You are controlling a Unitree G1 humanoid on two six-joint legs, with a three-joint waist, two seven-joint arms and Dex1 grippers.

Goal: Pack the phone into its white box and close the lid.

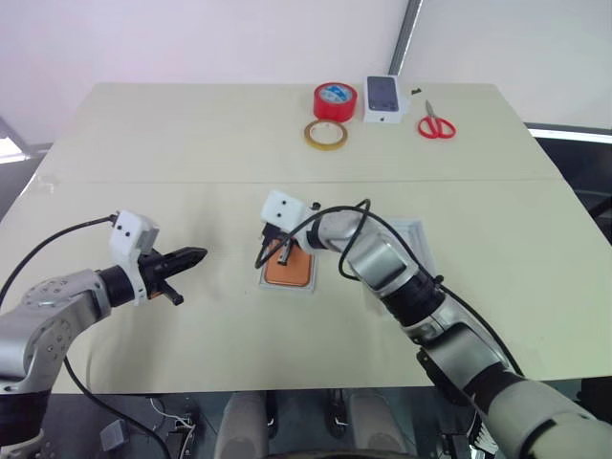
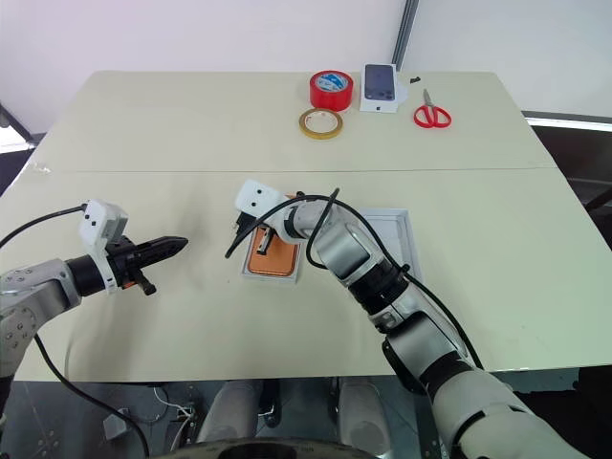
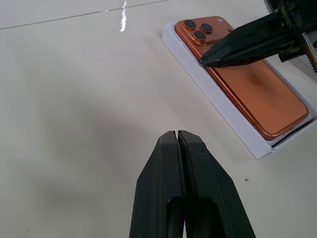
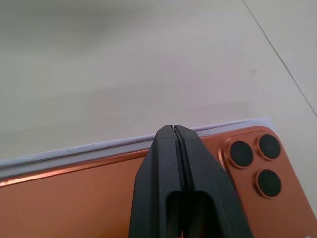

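The orange phone [image 3: 252,87] lies back up inside the white box [image 3: 218,96], its three dark lenses [image 4: 255,163] at one corner. My right gripper [image 4: 173,129] is shut, and its tip sits over the phone's long edge near the lenses; I cannot tell whether it touches. In the eye views the box and phone [image 1: 290,270] are at mid-table. Just to their right lies the white lid [image 1: 413,234], partly hidden under my right arm. My left gripper [image 1: 198,255] is shut on nothing, hovering over bare table to the left of the box and pointing toward it.
At the table's far side are a red tape roll [image 1: 335,99], a tan tape ring [image 1: 325,135], a small white box picturing a dark phone [image 1: 382,98] and red scissors [image 1: 435,125]. The table's front edge runs close below both arms.
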